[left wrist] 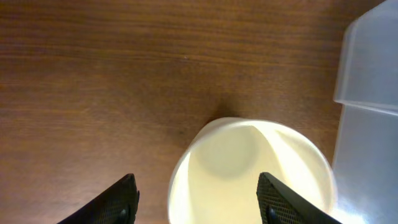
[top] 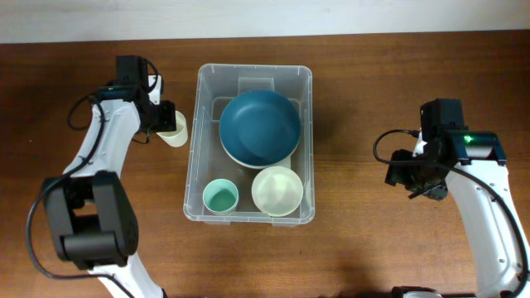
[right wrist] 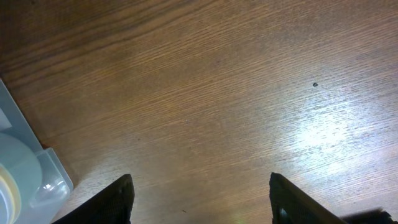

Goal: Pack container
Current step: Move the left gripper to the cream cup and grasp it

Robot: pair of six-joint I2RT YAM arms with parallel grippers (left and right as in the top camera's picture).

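Left claw (left wrist: 196, 186) spread wide, pointing down over cream cup (left wrist: 249, 162) — right claw (right wrist: 200, 186) wide too.

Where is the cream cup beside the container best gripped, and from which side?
Its rim wall, from above, on the side away from the container: the cream cup stands upright, mouth open, and the container sits close on the other side.

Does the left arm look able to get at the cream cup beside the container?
Probably yes: the left tool is open just over the cream cup, with nothing between them. The container wall is close beside but seems not to block it.
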